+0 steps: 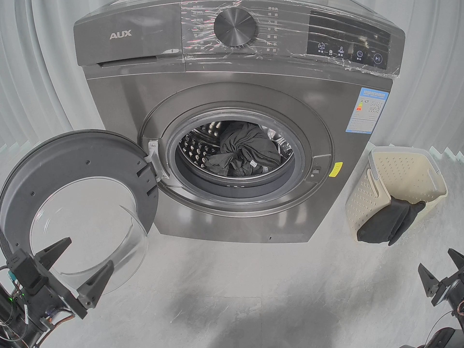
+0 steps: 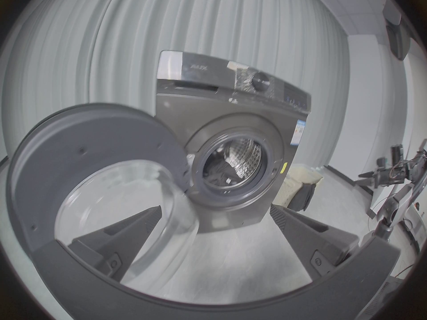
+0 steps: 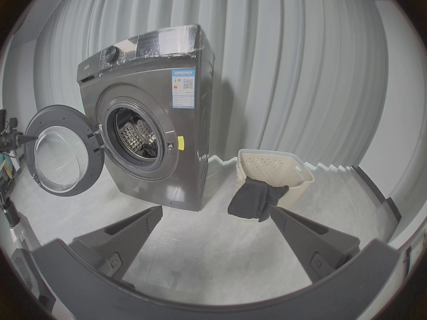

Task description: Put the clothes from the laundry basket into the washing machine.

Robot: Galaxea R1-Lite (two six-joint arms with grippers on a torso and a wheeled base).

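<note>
Black garment point(image 1: 244, 151) already in washing machine point(image 1: 125, 93); next up, grabbing other garment point(image 1: 389, 221) off laundry basket point(image 1: 411, 170) at 4 o'clock. Left gripper point(image 1: 89, 252), right gripper point(image 1: 435, 258) gaping, empty.

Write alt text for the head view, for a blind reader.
A grey front-loading washing machine stands with its door swung open to the left and dark clothes lying inside it. To its right a cream laundry basket stands with a dark garment draped over its rim. The left gripper and right gripper, both open, show at the lower corners.
</note>
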